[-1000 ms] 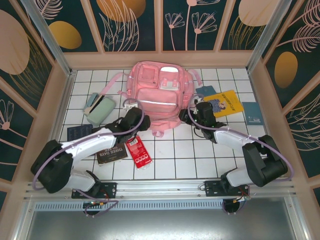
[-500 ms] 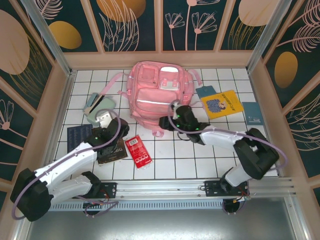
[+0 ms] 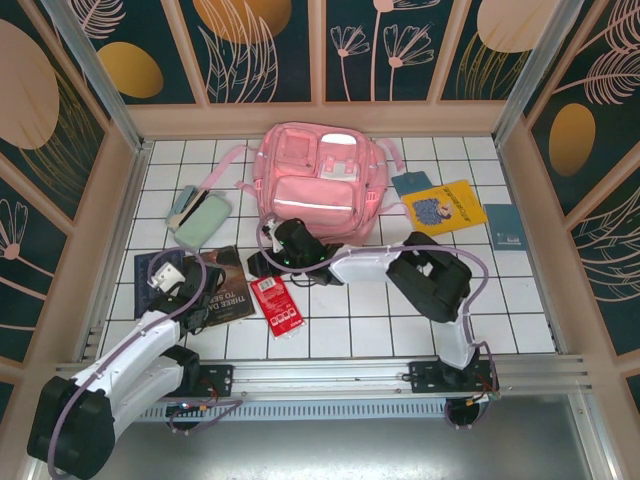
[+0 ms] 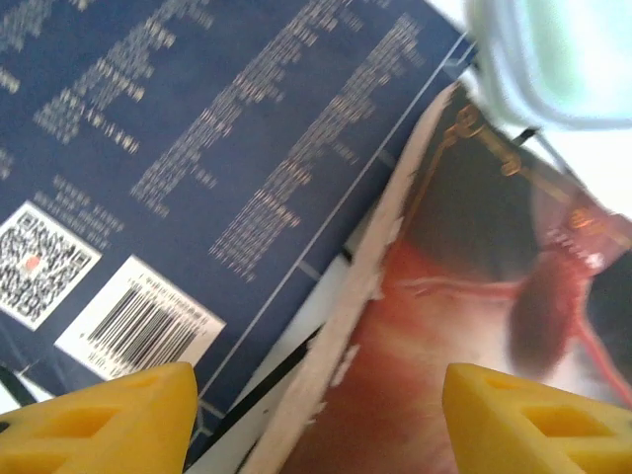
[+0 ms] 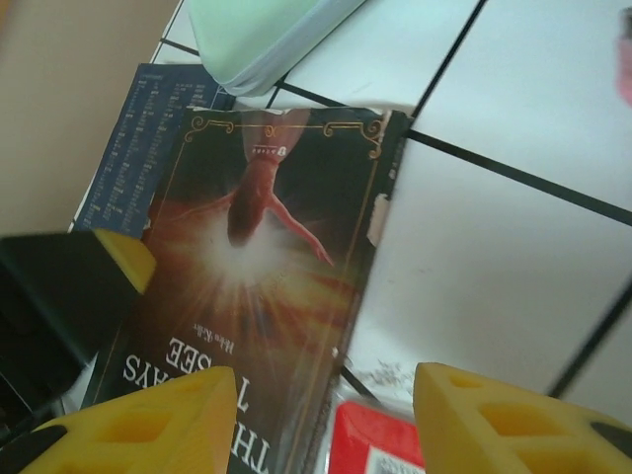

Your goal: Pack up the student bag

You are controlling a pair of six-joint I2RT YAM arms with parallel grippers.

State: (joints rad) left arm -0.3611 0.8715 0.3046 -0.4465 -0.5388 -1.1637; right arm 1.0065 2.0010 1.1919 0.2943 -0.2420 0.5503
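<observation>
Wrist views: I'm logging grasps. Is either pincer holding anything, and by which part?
Nothing is held. The left pincer hangs open above the navy book and the dark novel; the right pincer hangs open above that novel too.

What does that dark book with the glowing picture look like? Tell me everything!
The book has a dark cover with a thin gold frame and a glowing orange and red picture of a figure. Pale title letters run across it. It looks like a paperback, and its edge is worn white. It lies closed and flat, cover up, on the white tiled table. One side rests beside a blue book. A red packet sits by its corner.
</observation>
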